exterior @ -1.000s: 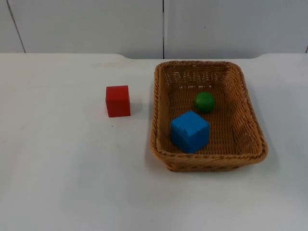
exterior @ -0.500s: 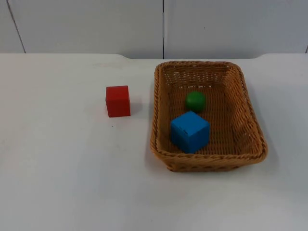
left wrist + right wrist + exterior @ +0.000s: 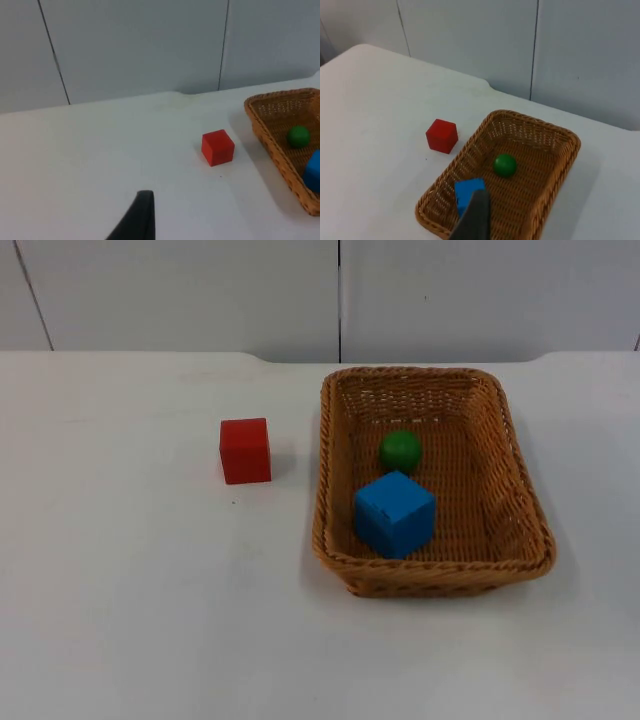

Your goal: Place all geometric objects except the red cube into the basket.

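A wicker basket (image 3: 440, 575) stands right of the table's middle. Inside it lie a green ball (image 3: 400, 450) and, in front of the ball, a blue cube (image 3: 394, 512). A red cube (image 3: 245, 450) rests on the table just left of the basket. From the left wrist I see the red cube (image 3: 217, 147), the basket (image 3: 270, 134), the ball (image 3: 298, 136) and the blue cube (image 3: 313, 172); my left gripper (image 3: 141, 220) waits well back from them. My right gripper (image 3: 475, 217) waits back in front of the basket (image 3: 535, 123), with ball (image 3: 505, 165), blue cube (image 3: 467, 192) and red cube (image 3: 441, 135) in view.
The white table (image 3: 130, 580) ends at a grey partition wall (image 3: 200, 290) behind the basket. Open table surface lies left of the red cube and in front of the basket.
The green ball has rolled a little to the left inside the basket and now rests just behind the blue cube. Both cubes and the basket stay put.
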`<state>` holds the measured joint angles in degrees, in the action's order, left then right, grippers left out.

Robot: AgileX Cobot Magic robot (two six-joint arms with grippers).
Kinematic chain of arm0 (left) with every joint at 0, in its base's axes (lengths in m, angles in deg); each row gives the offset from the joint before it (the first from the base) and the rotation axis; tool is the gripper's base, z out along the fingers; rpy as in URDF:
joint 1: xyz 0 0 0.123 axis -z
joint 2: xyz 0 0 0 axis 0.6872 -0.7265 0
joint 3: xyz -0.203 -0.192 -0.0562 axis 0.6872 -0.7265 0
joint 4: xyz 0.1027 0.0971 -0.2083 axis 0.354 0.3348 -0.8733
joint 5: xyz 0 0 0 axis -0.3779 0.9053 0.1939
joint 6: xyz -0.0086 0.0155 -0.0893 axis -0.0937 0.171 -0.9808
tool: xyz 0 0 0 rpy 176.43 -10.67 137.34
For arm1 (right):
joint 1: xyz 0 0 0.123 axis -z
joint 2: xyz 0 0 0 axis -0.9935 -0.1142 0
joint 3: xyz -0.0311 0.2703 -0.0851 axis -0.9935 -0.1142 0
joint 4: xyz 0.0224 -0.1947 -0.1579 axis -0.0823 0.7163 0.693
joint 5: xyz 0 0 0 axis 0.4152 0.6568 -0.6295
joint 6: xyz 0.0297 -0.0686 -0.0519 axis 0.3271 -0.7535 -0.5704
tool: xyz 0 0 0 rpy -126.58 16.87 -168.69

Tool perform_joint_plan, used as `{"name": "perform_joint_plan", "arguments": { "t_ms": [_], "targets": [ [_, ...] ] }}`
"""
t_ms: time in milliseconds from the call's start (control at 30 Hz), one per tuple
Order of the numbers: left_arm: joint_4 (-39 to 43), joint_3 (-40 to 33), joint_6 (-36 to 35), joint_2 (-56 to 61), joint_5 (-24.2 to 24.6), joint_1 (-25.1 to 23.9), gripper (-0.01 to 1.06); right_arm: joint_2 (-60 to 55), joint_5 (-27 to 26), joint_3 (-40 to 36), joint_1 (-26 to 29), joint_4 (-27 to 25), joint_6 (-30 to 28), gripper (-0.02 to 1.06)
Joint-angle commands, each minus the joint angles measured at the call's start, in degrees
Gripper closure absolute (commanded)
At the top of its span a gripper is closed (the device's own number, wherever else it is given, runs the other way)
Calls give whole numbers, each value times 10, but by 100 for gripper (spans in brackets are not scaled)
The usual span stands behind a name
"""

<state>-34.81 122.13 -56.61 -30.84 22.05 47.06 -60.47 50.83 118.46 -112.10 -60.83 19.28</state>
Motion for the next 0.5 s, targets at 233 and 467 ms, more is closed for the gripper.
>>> {"name": "perform_joint_plan", "arguments": {
  "t_ms": [233, 467],
  "targets": [
    [17, -64, -10, 117, 42, -1, 0, 156, 51, -72, -1, 0, -5, 24],
    [71, -72, -67, 117, 80, -2, 0, 273, 177, -76, -1, 0, 0, 24]
  ]
}}
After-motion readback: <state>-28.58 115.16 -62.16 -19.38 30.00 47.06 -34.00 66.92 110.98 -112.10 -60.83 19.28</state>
